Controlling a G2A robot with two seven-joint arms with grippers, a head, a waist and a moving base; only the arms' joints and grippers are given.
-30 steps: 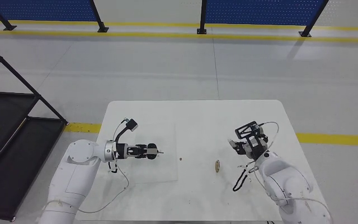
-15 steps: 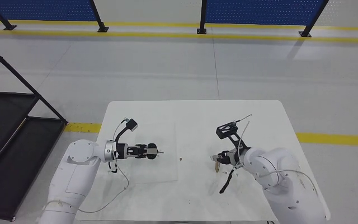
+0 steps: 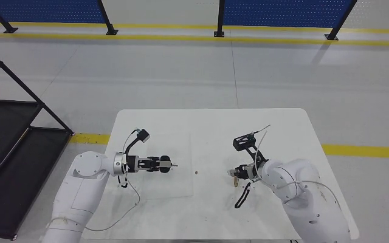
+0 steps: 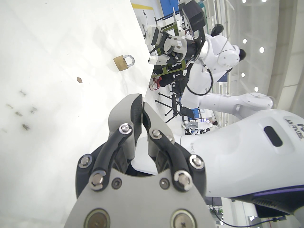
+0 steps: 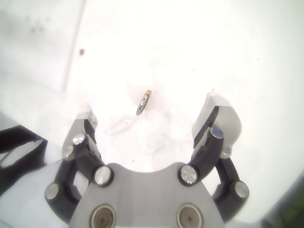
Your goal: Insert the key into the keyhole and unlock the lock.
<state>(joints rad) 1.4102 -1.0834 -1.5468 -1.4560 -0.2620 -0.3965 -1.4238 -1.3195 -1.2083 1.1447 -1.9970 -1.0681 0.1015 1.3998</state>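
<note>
White tabletop (image 3: 213, 127), centre-right of frame: right end effector (image 5: 152, 111) had swung in over the padlock (image 4: 122, 63), spread wide; grasp likely next. Left end effector (image 4: 142, 110) pinched narrow.

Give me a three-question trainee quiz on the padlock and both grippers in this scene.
1. True or false: the right gripper is shut.
2. Where is the padlock? A) lying on the table; B) in a drawer; C) hanging on a hook.
3. Fill in: the left gripper is ____ (open or shut).
Key: 1 false, it is open; 2 A; 3 shut.
</note>
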